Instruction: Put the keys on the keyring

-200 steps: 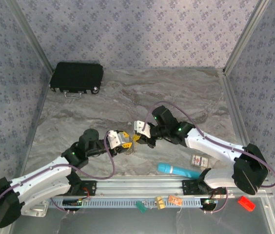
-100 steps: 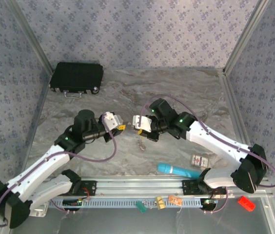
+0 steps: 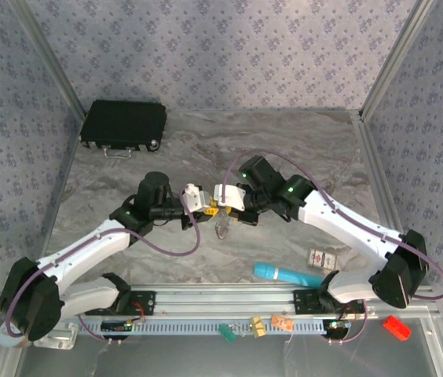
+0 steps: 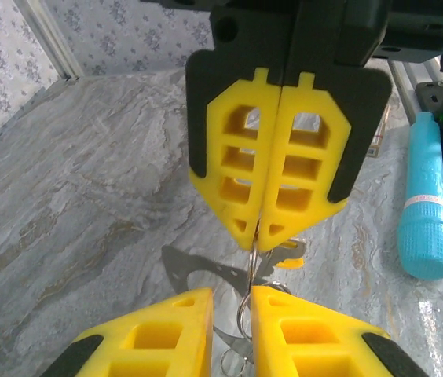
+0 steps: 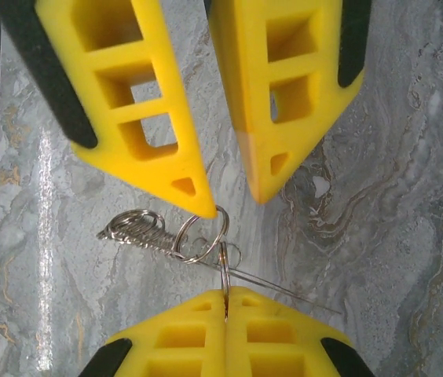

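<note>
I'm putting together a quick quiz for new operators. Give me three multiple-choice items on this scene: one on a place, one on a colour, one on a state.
1. Where does the turquoise cylinder lie?
A. in the far left corner
B. near the front rail, right of centre
C. on top of the black case

2. What colour are the claw fingers?
A. yellow
B. blue
C. white

3. How is the right claw?
A. wide open
B. shut on the keyring
C. shut on the cylinder

Answers: 1 B, the top view shows it lying just beyond the rail; 2 A, both wrist views show yellow fingers; 3 B, its fingertips meet with the ring's wire pinched between them.
</note>
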